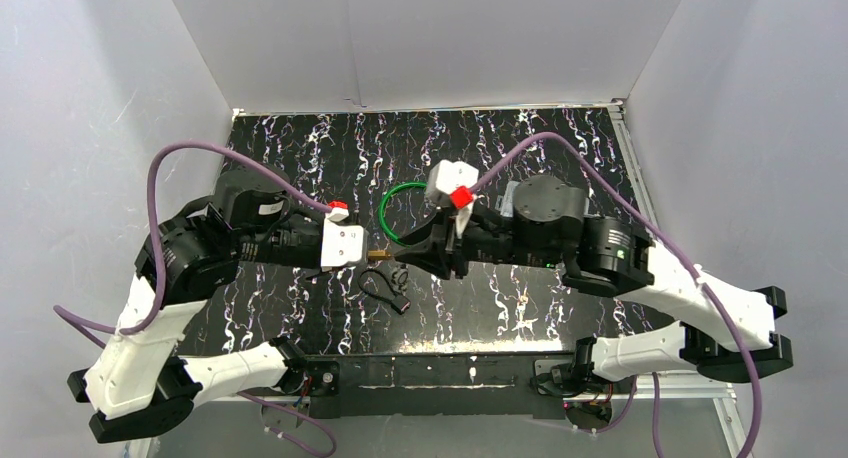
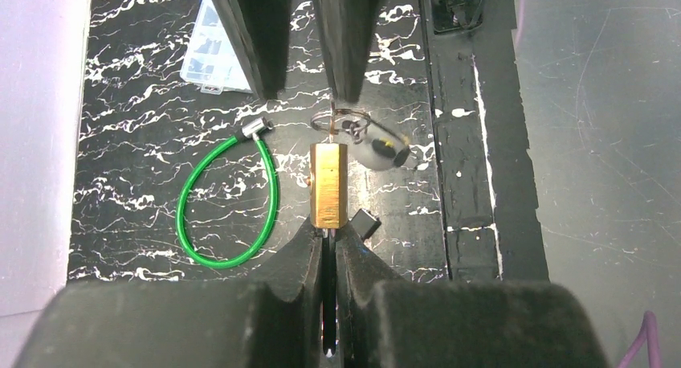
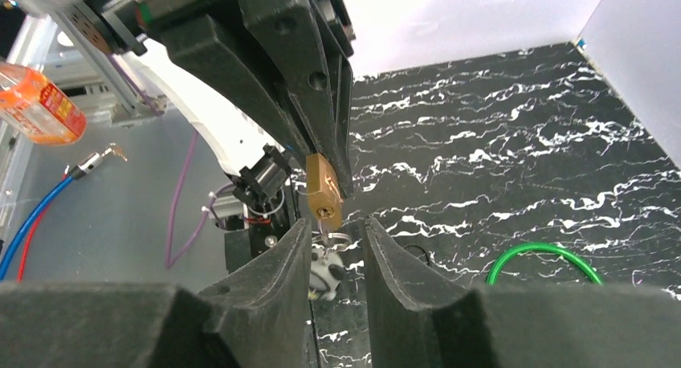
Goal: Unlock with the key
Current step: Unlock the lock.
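Note:
My left gripper [image 2: 330, 238] is shut on the shackle of a brass padlock [image 2: 329, 183] and holds it level above the table. The padlock also shows in the top view [image 1: 378, 252] and in the right wrist view [image 3: 324, 193]. A key on a ring [image 3: 337, 238] with a black-and-white charm [image 3: 325, 276] hangs from the keyhole end. My right gripper [image 3: 336, 241] is open, with its jaws either side of the key ring and not touching it. In the top view the two grippers face each other, the left one [image 1: 366, 250] and the right one [image 1: 412, 254].
A green cable loop [image 1: 400, 210] lies on the black marbled table behind the grippers. A black strap with a clip [image 1: 386, 286] lies under them. A clear plastic box [image 2: 213, 55] sits farther off. An orange bottle [image 3: 40, 103] stands off the table.

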Controlling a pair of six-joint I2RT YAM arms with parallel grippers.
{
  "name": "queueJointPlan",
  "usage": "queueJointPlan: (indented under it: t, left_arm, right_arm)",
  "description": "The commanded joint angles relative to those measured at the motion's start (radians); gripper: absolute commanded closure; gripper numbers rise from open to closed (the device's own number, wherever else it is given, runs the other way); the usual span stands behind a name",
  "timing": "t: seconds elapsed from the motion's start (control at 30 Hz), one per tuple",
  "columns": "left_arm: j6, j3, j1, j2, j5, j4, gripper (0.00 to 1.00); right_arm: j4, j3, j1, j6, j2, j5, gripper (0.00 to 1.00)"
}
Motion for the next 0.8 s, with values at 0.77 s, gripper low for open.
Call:
queueJointPlan:
  t: [0.77]
  left_arm:
    - [0.012,0.038,-0.002,-0.015,-0.001,-0.005,1.0]
  right_arm:
    - [0.0,0.02,0.0,-0.009,0.018,0.011,0.67]
